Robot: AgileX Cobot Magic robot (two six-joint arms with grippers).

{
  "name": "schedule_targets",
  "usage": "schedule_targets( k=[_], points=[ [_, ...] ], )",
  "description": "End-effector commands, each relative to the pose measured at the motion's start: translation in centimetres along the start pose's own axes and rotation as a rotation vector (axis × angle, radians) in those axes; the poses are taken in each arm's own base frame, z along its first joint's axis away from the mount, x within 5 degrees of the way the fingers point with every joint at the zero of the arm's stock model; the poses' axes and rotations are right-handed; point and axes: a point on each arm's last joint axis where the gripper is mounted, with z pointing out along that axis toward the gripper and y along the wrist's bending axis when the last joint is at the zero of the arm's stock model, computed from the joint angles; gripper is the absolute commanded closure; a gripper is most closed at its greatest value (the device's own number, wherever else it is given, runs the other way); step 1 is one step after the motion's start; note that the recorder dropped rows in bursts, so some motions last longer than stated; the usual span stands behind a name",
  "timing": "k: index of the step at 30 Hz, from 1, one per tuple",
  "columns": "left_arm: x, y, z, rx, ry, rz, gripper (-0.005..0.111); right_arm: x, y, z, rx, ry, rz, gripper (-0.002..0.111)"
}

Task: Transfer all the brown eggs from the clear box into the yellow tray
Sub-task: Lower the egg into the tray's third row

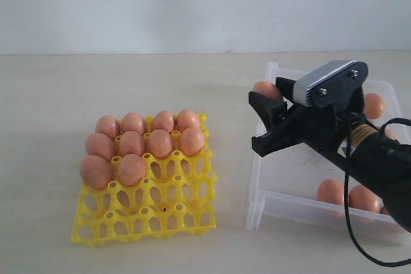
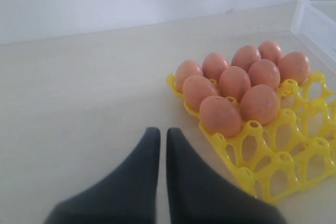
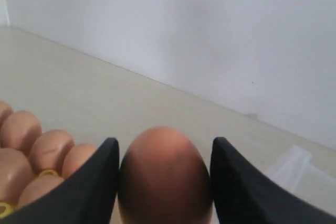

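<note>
Left gripper (image 2: 161, 130), seen only in its wrist view, hovers over the pale table (image 2: 79, 103) just off 1 corner of the square bright yellow openwork plastic egg tray (image 1: 144, 213). Its fingers are together with only a slit between them and hold nothing.

The tray's nearest cups in the exterior view are all empty. The next row back holds 2 smooth orange-brown oval eggs (image 1: 131, 169), with free cups beside them. The 2 farthest rows are full, 4 eggs each, so 10 are seated.

To the right of the tray, standing apart from it, is the shallow clear rectangular plastic box (image 1: 257, 213). 2 eggs (image 1: 331, 190) lie at its near wall and 1 egg (image 1: 374, 105) lies farther back. The arm hides part of the floor, so I cannot tell the full count.

Right gripper (image 1: 255, 125) hangs over the box's tray-side edge. In its wrist view the fingers (image 3: 94, 182) are clamped on 1 egg (image 3: 165, 177), with the tray's eggs to the left of it.

Judgement: past halfway. 10 are placed, 1 is in the grip and not yet over the tray, and at least 3 are left in the box. Enough cups are free for them.
</note>
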Motion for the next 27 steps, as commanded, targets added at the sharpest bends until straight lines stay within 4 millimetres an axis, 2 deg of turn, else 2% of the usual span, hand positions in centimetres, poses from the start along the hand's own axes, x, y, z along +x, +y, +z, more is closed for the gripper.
schedule_targets(
  k=[1,6,11,15,18,24,27],
  points=[
    [0.0,0.0,0.0,0.004,-0.004,-0.005,0.103,-1.1,1.8,1.0,-0.089,-0.067,-0.099,0.108],
    [0.0,0.0,0.0,0.004,-0.004,-0.005,0.103,-1.9,5.2,2.3,-0.269,-0.118,-0.083,0.108],
    [0.0,0.0,0.0,0.004,-0.004,-0.005,0.103,-1.4,7.2,4.1,-0.349,-0.070,0.254,0.108],
    [0.0,0.0,0.0,0.004,-0.004,-0.005,0.103,-0.4,7.9,5.2,-0.292,-0.024,0.500,0.108],
    [0.0,0.0,0.0,0.004,-0.004,-0.005,0.103,0.3,8.7,5.4,-0.233,-0.004,0.608,0.108],
    [0.0,0.0,0.0,0.004,-0.004,-0.005,0.103,1.2,12.0,5.6,-0.277,0.031,0.640,0.108],
    [0.0,0.0,0.0,0.004,-0.004,-0.005,0.103,1.5,12.8,5.6,-0.219,0.033,0.677,0.108]
  ],
)
